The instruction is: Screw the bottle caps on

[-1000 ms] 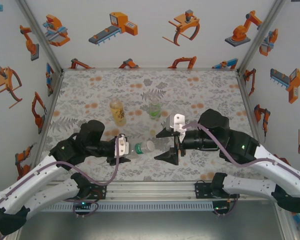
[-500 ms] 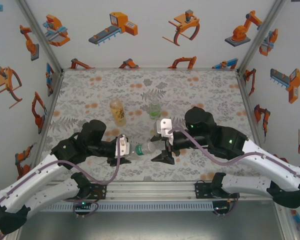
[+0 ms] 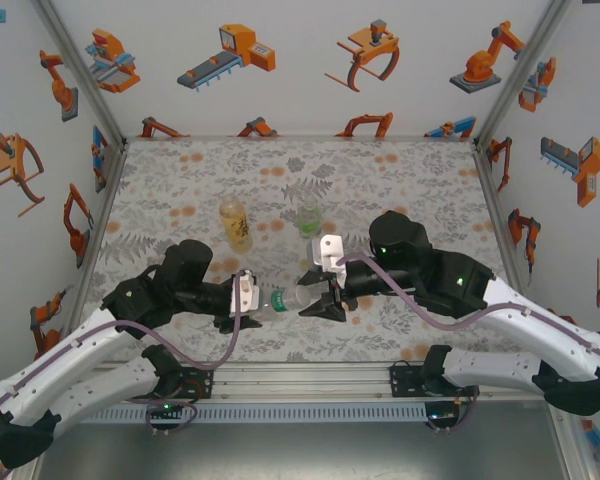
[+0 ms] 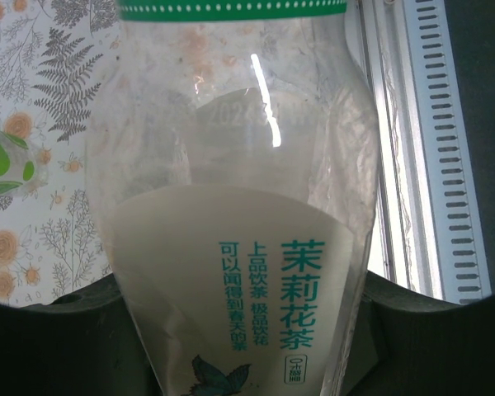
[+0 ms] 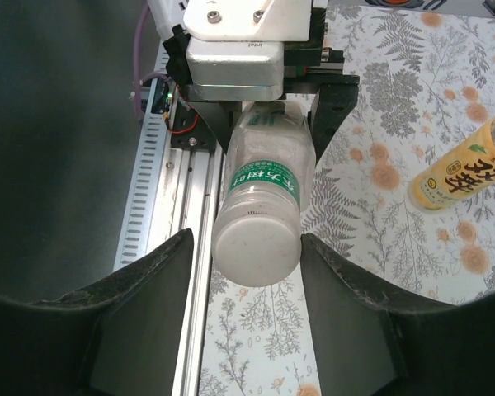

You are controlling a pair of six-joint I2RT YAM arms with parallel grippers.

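Observation:
My left gripper (image 3: 252,303) is shut on the clear bottle (image 3: 280,299) with the green label and holds it tilted, cap end up, above the near part of the table. In the left wrist view the bottle's body (image 4: 239,247) is wedged between the dark fingers (image 4: 58,346). Its white cap (image 5: 256,247) sits on the neck and points at my right gripper (image 3: 315,297). That gripper's jaws straddle the cap: the right finger (image 5: 346,289) touches its side, and the left finger (image 5: 161,289) stands a narrow gap away. The amber-yellow bottle (image 3: 236,222) and the squat green bottle (image 3: 309,220) stand further back.
The metal rail (image 3: 300,375) at the table's near edge runs closer to me than the held bottle. The amber bottle (image 5: 462,173) stands off to one side of my right gripper. Patterned walls close in the table on three sides.
My right gripper has slid left up to the bottle's capped end and its jaws have narrowed around the cap. The left gripper and bottle have stayed put.

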